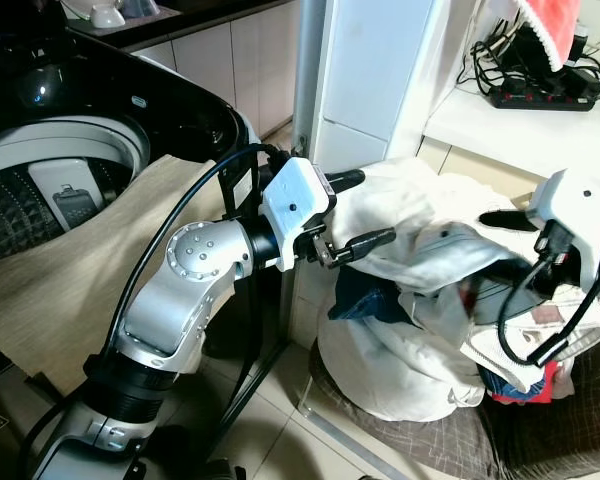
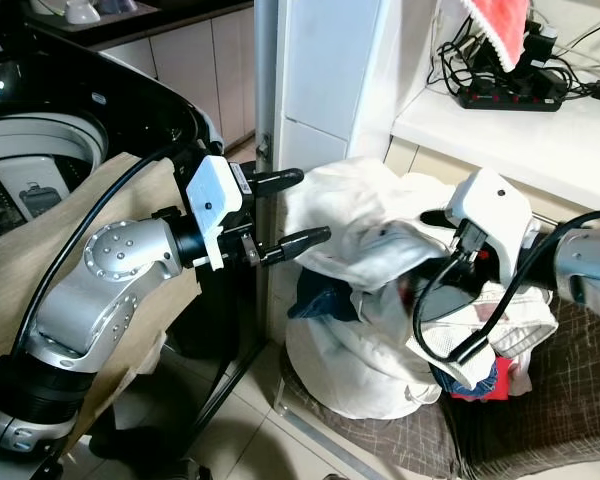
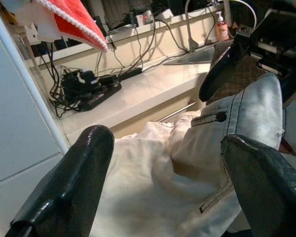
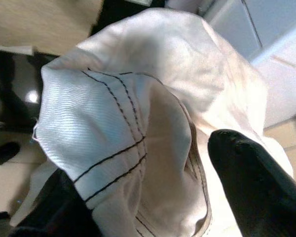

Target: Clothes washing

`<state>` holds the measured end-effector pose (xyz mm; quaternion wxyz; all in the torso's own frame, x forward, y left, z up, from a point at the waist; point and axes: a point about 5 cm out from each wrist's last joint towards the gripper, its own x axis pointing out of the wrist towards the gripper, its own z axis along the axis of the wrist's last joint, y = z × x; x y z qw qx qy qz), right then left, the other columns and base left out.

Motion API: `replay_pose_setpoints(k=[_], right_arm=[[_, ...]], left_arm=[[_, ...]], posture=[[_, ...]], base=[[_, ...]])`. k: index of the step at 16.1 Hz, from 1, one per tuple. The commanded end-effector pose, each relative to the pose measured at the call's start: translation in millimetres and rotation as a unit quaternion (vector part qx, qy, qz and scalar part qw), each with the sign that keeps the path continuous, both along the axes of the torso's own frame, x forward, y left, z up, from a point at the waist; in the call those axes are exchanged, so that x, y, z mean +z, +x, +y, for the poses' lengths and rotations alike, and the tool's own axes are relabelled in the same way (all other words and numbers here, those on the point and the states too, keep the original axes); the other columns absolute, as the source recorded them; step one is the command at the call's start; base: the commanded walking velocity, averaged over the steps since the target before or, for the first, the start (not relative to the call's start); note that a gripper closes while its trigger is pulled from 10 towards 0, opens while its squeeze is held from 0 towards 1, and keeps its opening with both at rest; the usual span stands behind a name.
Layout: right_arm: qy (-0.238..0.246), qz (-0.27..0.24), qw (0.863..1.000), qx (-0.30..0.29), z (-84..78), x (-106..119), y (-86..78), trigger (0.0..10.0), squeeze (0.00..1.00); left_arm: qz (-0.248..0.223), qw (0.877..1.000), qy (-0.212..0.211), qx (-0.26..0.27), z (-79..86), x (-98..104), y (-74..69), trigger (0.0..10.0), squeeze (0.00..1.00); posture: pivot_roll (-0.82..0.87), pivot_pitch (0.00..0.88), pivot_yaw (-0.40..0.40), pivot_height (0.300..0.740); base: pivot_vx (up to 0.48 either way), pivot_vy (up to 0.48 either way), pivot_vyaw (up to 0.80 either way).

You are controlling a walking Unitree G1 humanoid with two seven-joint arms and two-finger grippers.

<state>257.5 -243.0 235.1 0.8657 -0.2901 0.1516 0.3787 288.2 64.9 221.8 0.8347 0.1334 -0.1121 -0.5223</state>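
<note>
A pile of laundry sits in a white bag on a brown-covered seat, with a white garment stitched in black on top and blue denim under it. My left gripper is open at the left edge of the white garment, whose cloth lies between and beyond its fingers. At the pile's right side, my right gripper is shut on a fold of that garment, held slightly lifted. The top-loading washing machine stands open at my left.
A beige cloth drapes over the washer's front. A white cabinet post rises behind the pile. The white counter at the right holds a power strip with cables, and a red towel hangs above. A seat with a dark brown cover stands under the bag.
</note>
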Motion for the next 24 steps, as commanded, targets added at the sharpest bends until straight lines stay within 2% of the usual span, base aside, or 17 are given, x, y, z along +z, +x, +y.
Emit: replay_pose_setpoints(k=[1, 3, 4, 5, 6, 7, 9, 10, 12, 13, 14, 15, 16, 17, 18, 22, 24], right_arm=[[-0.001, -0.002, 1.0, -0.008, -2.0, -1, 1.6, 10.0, 1.0], [-0.013, 0.058, 0.998, 0.023, -4.2, -9, -11.4, 10.0, 1.0], [-0.014, 0.068, 0.997, 0.024, -5.5, -9, -13.8, 10.0, 1.0], [0.013, 0.079, 0.996, 0.04, -6.0, -2, -19.9, 10.0, 1.0], [0.035, 0.078, 0.995, 0.051, -6.0, 5, -22.8, 10.0, 0.93], [0.066, 0.052, 0.995, 0.06, -7.6, 21, -24.1, 10.0, 0.0], [0.118, 0.026, 0.99, 0.075, -13.3, 39, -28.7, 10.0, 0.0], [0.109, 0.022, 0.992, 0.059, -21.2, 42, -30.0, 10.0, 0.0], [0.034, 0.019, 0.999, 0.009, -39.0, 36, -30.5, 10.0, 0.0], [-0.005, -0.008, 0.999, -0.04, -50.0, 34, -23.6, 10.0, 0.0], [0.008, -0.024, 0.998, -0.056, -53.1, 35, -20.9, 10.0, 0.0], [0.045, -0.019, 0.998, -0.048, -49.9, 35, -22.2, 10.0, 0.0], [0.047, -0.008, 0.998, -0.051, -49.4, 31, -22.4, 10.0, 0.0], [0.039, -0.011, 0.994, -0.105, -54.4, 18, -11.7, 10.0, 0.92], [0.043, -0.005, 0.99, -0.134, -56.5, 8, -5.3, 10.0, 1.0], [0.062, 0.01, 0.967, -0.247, -63.1, -25, 16.7, 10.0, 1.0], [0.092, 0.003, 0.945, -0.315, -72.2, -41, 32.4, 10.0, 1.0]], left_arm=[[-0.011, 1.0, -0.001, 0.007, 0.6, 3, 1.2, 10.0, 0.0], [-0.016, 1.0, 0.016, 0.013, 5.2, 2, 2.5, 10.0, 0.0], [-0.015, 1.0, 0.015, 0.015, 6.5, 2, 2.7, 10.0, 0.0], [-0.011, 1.0, 0.016, 0.019, 9.8, 1, 2.7, 10.0, 0.0], [-0.01, 1.0, 0.022, 0.019, 11.1, 0, 2.1, 10.0, 0.0], [-0.011, 0.999, 0.036, 0.016, 11.9, -4, 1.5, 10.0, 0.0], [-0.014, 0.999, 0.047, 0.016, 11.3, -7, 1.8, 10.0, 0.0], [-0.014, 0.999, 0.048, 0.016, 11.0, -7, 2.6, 10.0, 0.0], [-0.016, 0.998, 0.049, 0.018, 10.6, -7, 3.6, 10.0, 0.0], [-0.016, 0.998, 0.051, 0.019, 11.1, -8, 4.0, 10.0, 0.0], [-0.016, 0.998, 0.052, 0.019, 11.1, -8, 4.2, 10.0, 0.0], [-0.012, 0.999, 0.046, 0.018, 11.2, -8, 4.1, 10.0, 0.0], [-0.006, 0.999, 0.04, 0.016, 11.3, -7, 4.0, 10.0, 0.0], [0.001, 0.999, 0.033, 0.009, 10.0, -7, 2.5, 10.0, 0.0], [0.006, 0.999, 0.031, 0.0, 8.4, -7, 0.7, 10.0, 0.0], [0.033, 0.998, 0.03, -0.039, 0.9, -9, -8.9, 10.0, 0.0], [0.045, 0.997, 0.028, -0.056, -1.7, -11, -13.9, 10.0, 0.0]], posture=[[-0.1, 0.017, -0.047, 0.74], [-0.09, 0.015, -0.052, 0.74], [-0.09, 0.016, -0.052, 0.74], [-0.08, 0.015, -0.052, 0.74], [-0.08, 0.014, -0.052, 0.74], [-0.08, 0.014, -0.051, 0.74], [-0.09, 0.014, -0.049, 0.74], [-0.09, 0.015, -0.048, 0.74], [-0.09, 0.014, -0.045, 0.74], [-0.09, 0.014, -0.044, 0.74], [-0.09, 0.013, -0.044, 0.74], [-0.09, 0.014, -0.044, 0.74], [-0.1, 0.012, -0.043, 0.74], [-0.1, 0.013, -0.042, 0.74], [-0.1, 0.013, -0.042, 0.74], [-0.1, 0.009, -0.042, 0.74], [-0.1, 0.006, -0.039, 0.74]], base=[[0.0, 0.0, 0.0], [0.0, 0.0, 0.0], [0.0, 0.0, 0.0], [0.0, 0.0, 0.0], [0.0, 0.0, 0.0], [0.0, 0.0, 0.0], [0.0, 0.0, 0.0], [0.0, 0.0, 0.0], [0.0, 0.0, 0.0], [0.0, 0.0, 0.0], [0.0, 0.0, 0.0], [0.0, 0.0, 0.0], [0.0, 0.0, 0.0], [0.0, 0.0, 0.0], [0.0, 0.0, 0.0], [0.0, 0.0, 0.0], [0.0, 0.0, 0.0]])
